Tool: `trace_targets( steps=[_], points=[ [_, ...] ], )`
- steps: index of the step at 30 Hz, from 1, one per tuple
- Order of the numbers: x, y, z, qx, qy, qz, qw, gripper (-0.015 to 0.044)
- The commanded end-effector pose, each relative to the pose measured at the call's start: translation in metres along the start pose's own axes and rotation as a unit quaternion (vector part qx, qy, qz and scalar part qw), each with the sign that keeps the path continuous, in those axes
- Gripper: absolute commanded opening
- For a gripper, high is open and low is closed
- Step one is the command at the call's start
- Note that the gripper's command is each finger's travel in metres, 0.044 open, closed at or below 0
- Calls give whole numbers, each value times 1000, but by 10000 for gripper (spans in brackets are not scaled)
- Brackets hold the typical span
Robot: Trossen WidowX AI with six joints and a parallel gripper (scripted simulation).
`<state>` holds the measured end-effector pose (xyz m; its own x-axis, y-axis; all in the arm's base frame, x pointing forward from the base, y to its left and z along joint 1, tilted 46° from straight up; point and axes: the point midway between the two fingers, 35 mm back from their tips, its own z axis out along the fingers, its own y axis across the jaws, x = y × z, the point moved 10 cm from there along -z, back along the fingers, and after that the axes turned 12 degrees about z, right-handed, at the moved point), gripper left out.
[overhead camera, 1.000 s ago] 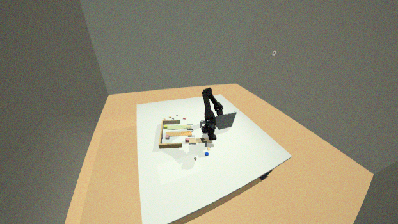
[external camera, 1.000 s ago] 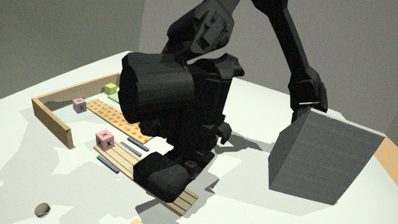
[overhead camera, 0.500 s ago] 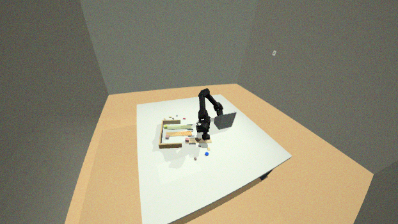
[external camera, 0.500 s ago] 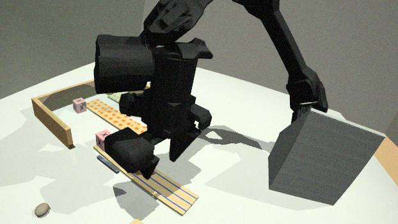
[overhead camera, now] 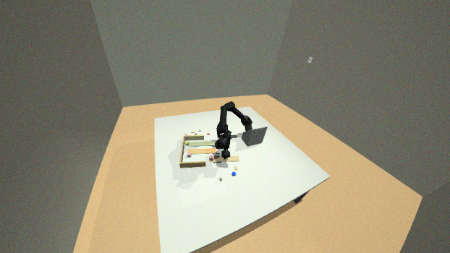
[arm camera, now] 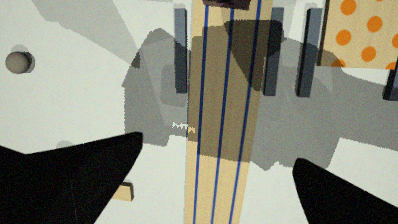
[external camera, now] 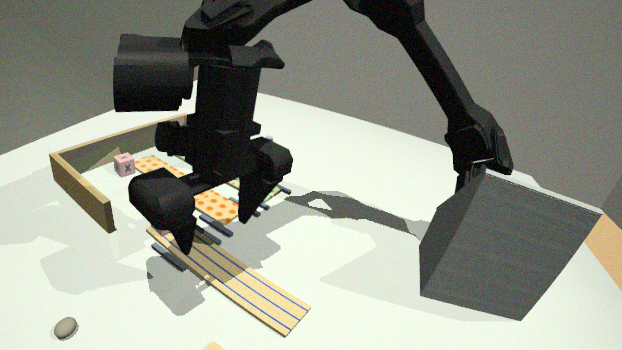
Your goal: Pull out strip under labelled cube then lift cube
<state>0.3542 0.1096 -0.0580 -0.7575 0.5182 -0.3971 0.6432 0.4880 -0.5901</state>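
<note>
The gripper (overhead camera: 223, 149) (external camera: 215, 237) (arm camera: 217, 152) is released, its fingers wide apart with nothing between them, above the blue-lined strip (overhead camera: 233, 158) (external camera: 270, 290) (arm camera: 220, 190). This strip runs beneath the fingers and passes between two dark rails. The pink cube (overhead camera: 211, 157) (external camera: 161, 232) (arm camera: 227, 4), taken here as the labelled one, lies beyond the gripper at the strip's frame-side end; it is largely hidden by a finger in the exterior view and cropped in the wrist view. It appears to bear on the strip, though the contact is not fully visible. The orange-dotted strip (overhead camera: 202, 151) (external camera: 217, 204) (arm camera: 372, 30) lies to one side of the gripper, with a second pink cube (overhead camera: 189, 155) (external camera: 124, 164) near its far end, inside the wooden frame (overhead camera: 193, 165) (external camera: 82, 192).

The strip's position outside the frame suggests that the pull is largely done and that the approach to the cube is in hand. The next move calls for centring the open fingers over the cube, lowering them astride it, closing and lifting. Closing too low could catch the strip as well.
</note>
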Motion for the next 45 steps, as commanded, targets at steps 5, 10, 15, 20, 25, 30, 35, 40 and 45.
trace_targets(
  steps=[5,10,15,20,25,30,35,40,45],
  points=[
    [-28,9,-4,1,-2,-1,1000,440],
    [-46,14,-6,1,-2,-1,1000,440],
    [-64,19,-9,1,-3,0,1000,440],
    [-82,25,-11,1,-3,0,1000,440],
    [-97,29,-12,1,-3,0,1000,440],
    [-98,29,-7,1,-3,0,1000,309],
    [-98,29,2,1,-3,0,1000,250],
    [-98,29,10,1,-3,0,1000,250],
    [-98,29,18,1,-3,0,1000,250]
  ],
)
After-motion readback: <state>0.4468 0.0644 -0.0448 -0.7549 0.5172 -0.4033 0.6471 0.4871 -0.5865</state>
